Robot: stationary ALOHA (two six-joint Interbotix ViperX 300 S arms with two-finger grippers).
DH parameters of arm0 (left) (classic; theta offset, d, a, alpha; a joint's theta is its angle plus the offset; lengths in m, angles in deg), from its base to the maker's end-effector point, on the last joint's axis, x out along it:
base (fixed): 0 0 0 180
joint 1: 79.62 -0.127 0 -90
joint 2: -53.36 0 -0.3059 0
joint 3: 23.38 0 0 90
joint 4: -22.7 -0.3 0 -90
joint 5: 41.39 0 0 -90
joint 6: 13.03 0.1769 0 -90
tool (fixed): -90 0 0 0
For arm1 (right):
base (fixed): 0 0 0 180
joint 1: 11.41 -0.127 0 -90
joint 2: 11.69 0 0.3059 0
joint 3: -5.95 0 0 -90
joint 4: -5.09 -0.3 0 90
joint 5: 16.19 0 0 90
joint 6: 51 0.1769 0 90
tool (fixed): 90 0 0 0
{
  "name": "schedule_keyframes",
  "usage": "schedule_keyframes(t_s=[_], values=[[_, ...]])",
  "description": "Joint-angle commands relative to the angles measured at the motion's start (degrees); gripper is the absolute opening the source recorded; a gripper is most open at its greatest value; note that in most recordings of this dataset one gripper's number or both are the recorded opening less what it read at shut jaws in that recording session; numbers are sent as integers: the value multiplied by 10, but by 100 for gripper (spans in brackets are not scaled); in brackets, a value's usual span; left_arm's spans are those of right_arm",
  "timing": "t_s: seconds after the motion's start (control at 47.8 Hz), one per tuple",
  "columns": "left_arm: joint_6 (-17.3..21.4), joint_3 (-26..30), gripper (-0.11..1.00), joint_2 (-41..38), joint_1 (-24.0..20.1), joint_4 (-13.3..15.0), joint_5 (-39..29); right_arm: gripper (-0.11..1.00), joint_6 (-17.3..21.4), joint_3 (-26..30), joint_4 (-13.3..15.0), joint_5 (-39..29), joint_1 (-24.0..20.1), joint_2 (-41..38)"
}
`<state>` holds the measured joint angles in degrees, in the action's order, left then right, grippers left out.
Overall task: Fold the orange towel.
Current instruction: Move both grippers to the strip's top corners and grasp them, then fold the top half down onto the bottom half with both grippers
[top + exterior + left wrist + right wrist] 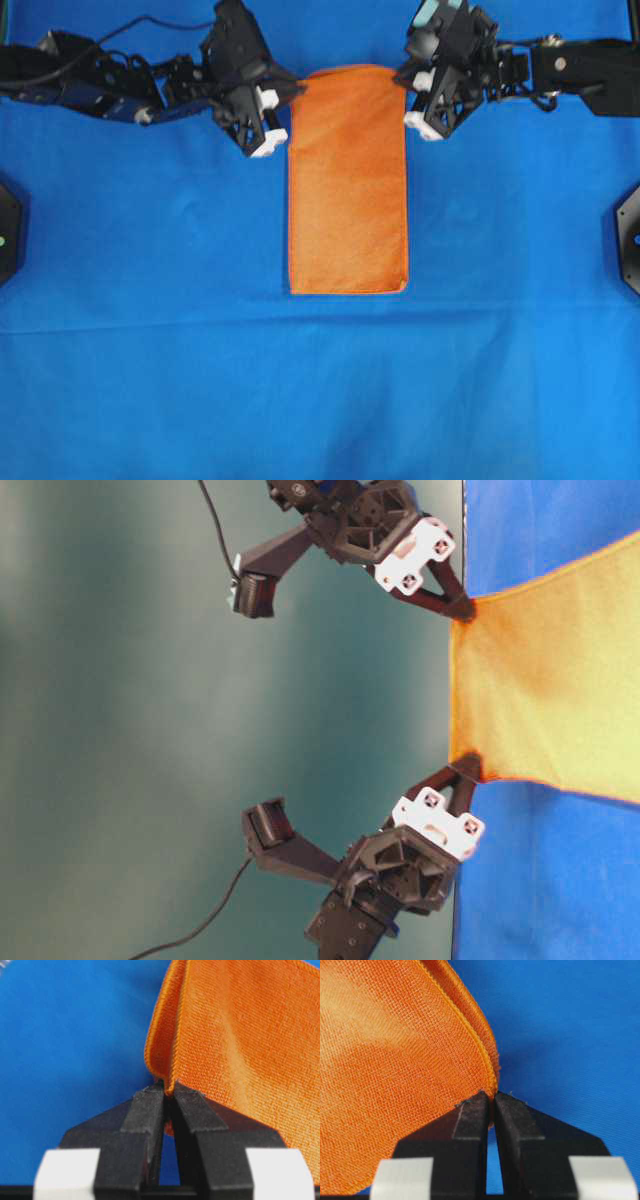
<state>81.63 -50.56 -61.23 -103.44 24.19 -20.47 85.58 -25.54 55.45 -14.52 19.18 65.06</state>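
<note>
Overhead only: orange towel (348, 185) folded narrow.

Overhead view straight down on blue cloth (150, 380), whole workspace, table-level view rotated sideways, mid-range, facing both grippers, each wrist view close-up along its closed jaws, all four share the orange towel (348, 190), its far corners

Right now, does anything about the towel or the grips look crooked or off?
Nothing stands out. The towel lies as a straight narrow strip on the blue cloth, its edges lined up. The left gripper and right gripper each pinch a far corner, lifted evenly.
</note>
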Motion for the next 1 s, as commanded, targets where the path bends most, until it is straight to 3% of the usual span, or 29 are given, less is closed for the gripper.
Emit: schedule_keyframes(t_s=[0.0,0.502,0.711,0.983], values=[[9,15,3,16,-9,-1,-3,4,1,11,3,-2,4,17],[59,26,3,54,1,0,-68,4,9,-4,0,-2,-3,46],[80,22,3,104,43,-1,-95,4,11,-31,-8,-1,-36,109],[82,13,3,138,108,-1,-146,4,11,-84,-46,-3,-113,167]])
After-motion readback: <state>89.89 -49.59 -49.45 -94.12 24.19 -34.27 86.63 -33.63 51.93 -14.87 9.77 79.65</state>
